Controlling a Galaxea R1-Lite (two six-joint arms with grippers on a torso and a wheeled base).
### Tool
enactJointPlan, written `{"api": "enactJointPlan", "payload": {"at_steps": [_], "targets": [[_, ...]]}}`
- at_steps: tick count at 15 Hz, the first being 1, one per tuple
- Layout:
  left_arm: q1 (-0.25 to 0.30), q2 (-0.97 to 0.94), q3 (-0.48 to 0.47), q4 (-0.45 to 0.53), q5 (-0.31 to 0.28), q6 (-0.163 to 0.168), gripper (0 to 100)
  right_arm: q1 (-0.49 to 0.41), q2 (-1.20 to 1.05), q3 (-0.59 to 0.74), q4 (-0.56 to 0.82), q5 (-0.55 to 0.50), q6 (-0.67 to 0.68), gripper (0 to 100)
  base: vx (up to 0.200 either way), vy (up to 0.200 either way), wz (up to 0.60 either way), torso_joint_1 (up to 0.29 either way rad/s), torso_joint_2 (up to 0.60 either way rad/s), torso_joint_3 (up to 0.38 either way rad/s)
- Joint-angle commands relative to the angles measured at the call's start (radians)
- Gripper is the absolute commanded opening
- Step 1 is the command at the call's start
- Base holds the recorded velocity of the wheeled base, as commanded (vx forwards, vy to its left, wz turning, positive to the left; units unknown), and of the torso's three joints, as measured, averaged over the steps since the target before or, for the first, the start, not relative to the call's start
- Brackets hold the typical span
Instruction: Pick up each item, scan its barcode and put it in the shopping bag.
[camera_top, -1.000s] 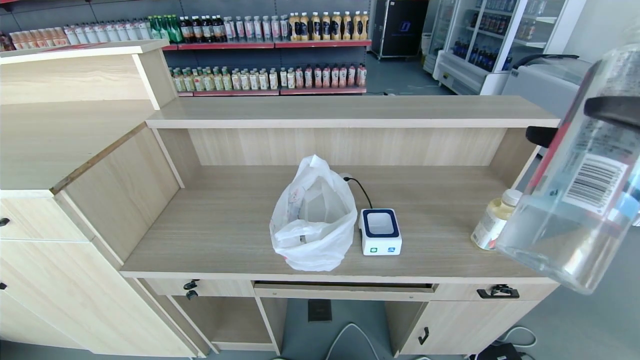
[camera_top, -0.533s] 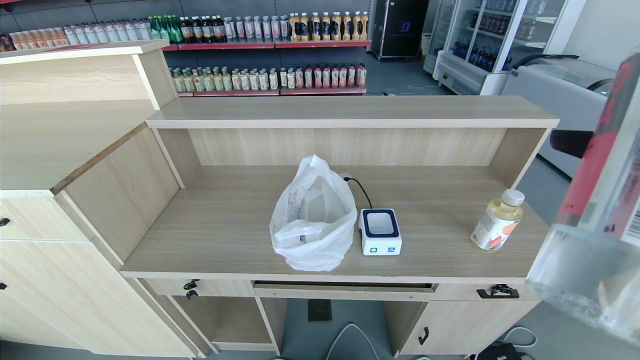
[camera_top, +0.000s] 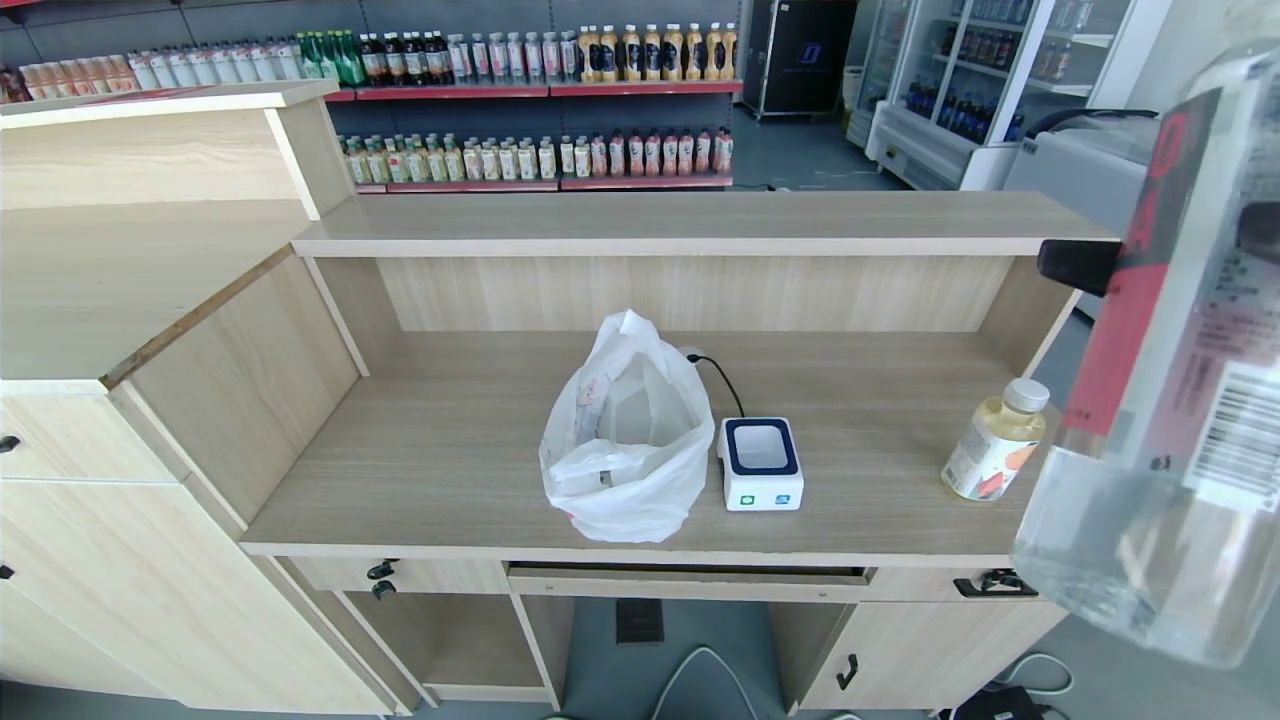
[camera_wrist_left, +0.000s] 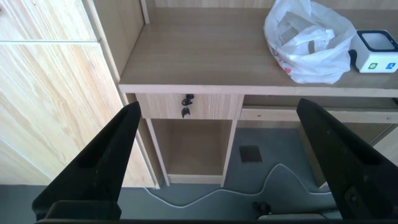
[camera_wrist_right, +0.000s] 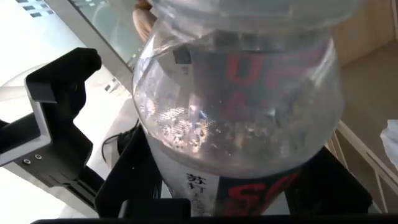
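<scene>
A large clear water bottle (camera_top: 1160, 400) with a red label and a barcode hangs in the air at the counter's right end, close to the head camera. My right gripper (camera_top: 1170, 245) is shut on its upper body; the right wrist view shows the same bottle (camera_wrist_right: 242, 106). A yellow juice bottle (camera_top: 995, 440) stands on the counter at the right. The white shopping bag (camera_top: 625, 440) stands open mid-counter, with the scanner (camera_top: 760, 462) just to its right. My left gripper (camera_wrist_left: 217, 155) is open below the counter's front left, with the bag (camera_wrist_left: 311, 40) farther off.
The wooden counter (camera_top: 450, 450) has a raised shelf (camera_top: 700, 220) behind it and a tall side panel (camera_top: 250, 380) on the left. Drawers with handles (camera_top: 995, 583) sit under the front edge. The scanner's cable (camera_top: 715, 372) runs behind the bag.
The held water bottle swung right toward the picture's edge, uncovering the juice bottle, then came back left and stands more upright. Bag, scanner and juice bottle stayed put.
</scene>
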Motion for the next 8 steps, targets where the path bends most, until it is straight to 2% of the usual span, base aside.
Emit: {"api": "enactJointPlan", "payload": {"at_steps": [1, 8], "targets": [[0.0, 0.0, 0.0, 0.0, 0.0, 0.0, 100, 0.031, 0.003, 0.015, 0.0, 0.0, -0.005, 0, 0.0, 0.0, 0.0, 0.0, 0.0, 0.0], [0.0, 0.002, 0.0, 0.0, 0.0, 0.0, 100, 0.035, -0.003, 0.049, 0.0, 0.002, -0.029, 0, 0.0, 0.0, 0.0, 0.0, 0.0, 0.0]]}}
